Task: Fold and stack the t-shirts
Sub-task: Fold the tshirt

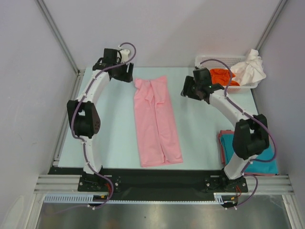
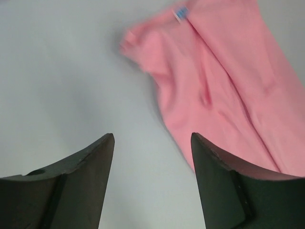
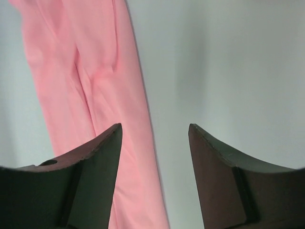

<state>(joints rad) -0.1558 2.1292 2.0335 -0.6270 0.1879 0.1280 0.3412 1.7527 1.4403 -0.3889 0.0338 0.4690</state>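
Note:
A light pink t-shirt (image 1: 156, 121) lies in the middle of the table as a long narrow strip, its sides folded in. My left gripper (image 1: 125, 72) hovers just left of the shirt's far end, open and holding nothing; in the left wrist view the pink shirt (image 2: 224, 81) lies ahead and to the right of my left gripper (image 2: 152, 138). My right gripper (image 1: 187, 88) hangs open just right of the strip, and the right wrist view shows my right gripper (image 3: 155, 128) over the pink shirt's (image 3: 95, 86) edge. A folded teal t-shirt (image 1: 252, 152) lies at the near right. Orange (image 1: 224, 76) and white (image 1: 251, 67) shirts sit in the basket.
A white lattice basket (image 1: 209, 60) stands at the far right corner. The table (image 1: 114, 138) is pale blue-grey, with grey walls on three sides and a black strip along the near edge where the arm bases are bolted.

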